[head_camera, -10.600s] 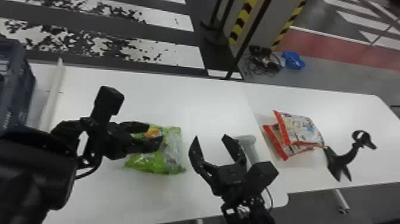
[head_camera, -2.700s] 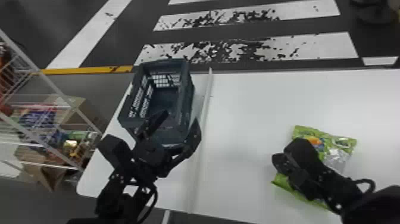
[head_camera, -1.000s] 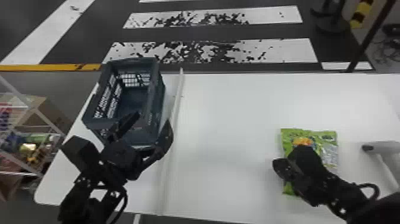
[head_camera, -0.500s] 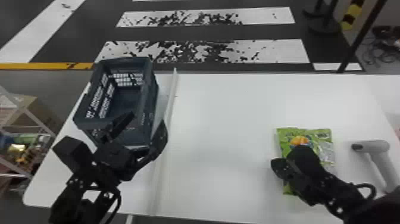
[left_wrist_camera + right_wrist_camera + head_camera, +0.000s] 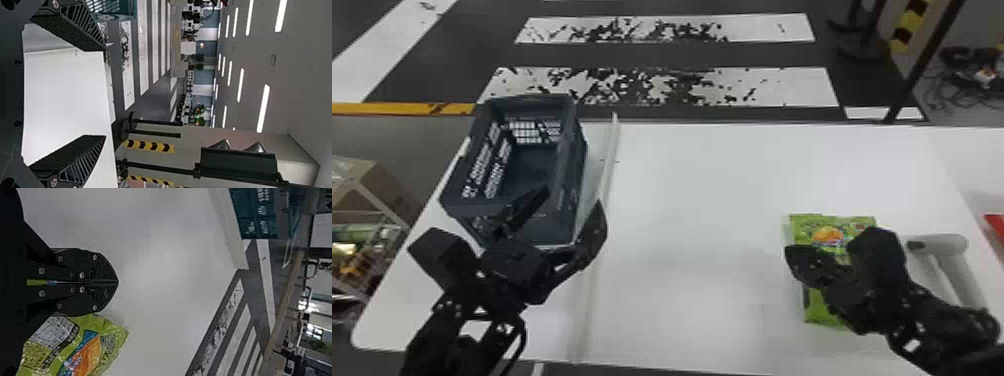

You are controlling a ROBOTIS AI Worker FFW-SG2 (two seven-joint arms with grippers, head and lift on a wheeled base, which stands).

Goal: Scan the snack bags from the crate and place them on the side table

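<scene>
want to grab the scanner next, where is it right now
In the head view, the scanner lies on the white table toward the robot's right, just right of the green snack bag.

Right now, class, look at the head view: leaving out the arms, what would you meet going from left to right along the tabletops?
Crate → white ridge → green bag → scanner → red item, partly cut off.

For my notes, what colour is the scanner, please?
The scanner is pale grey, clearest in the head view.
</scene>
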